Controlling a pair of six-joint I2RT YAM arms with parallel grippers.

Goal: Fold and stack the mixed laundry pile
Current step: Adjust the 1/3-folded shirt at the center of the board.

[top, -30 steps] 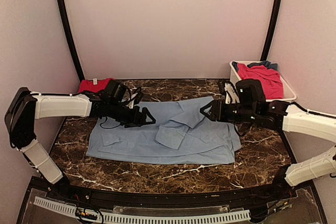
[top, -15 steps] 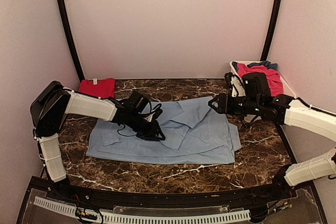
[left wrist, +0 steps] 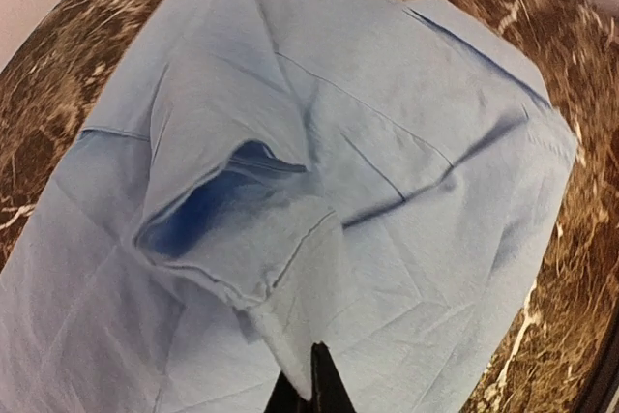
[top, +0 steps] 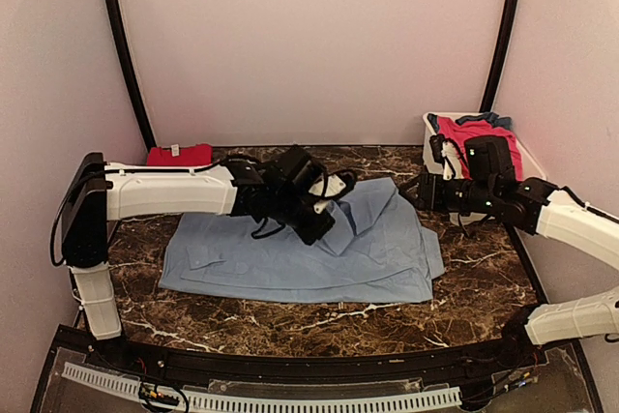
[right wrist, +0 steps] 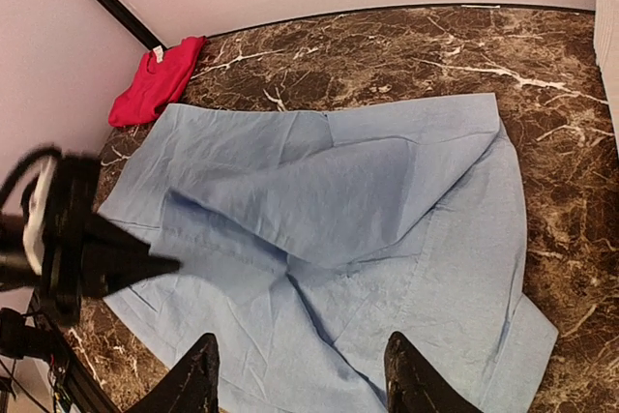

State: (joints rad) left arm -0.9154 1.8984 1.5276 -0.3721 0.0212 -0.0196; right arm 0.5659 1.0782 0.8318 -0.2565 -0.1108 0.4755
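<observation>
A large light-blue shirt (top: 290,263) lies spread on the marble table (top: 290,321). My left gripper (top: 317,229) is over the shirt's middle, shut on the cuff end of a sleeve (left wrist: 280,268), which hangs lifted from the closed jaws (left wrist: 314,379). Over the shirt's right side hovers my right gripper (top: 421,191), open with nothing between its fingers (right wrist: 198,379); the shirt (right wrist: 387,191) lies below it. A folded red piece (top: 179,155) sits at the back left. Pink-red pieces (top: 479,137) and a darker blue piece (top: 498,120) lie in the tub.
A white tub (top: 530,173) stands at the back right corner beside the right arm. Walls close the table on three sides. Bare marble shows along the front edge and at the back between the red piece and the tub.
My left gripper has shut on the sleeve cuff and carried it up and to the right, over the shirt's middle. The right gripper has drawn back to the right, still open.
</observation>
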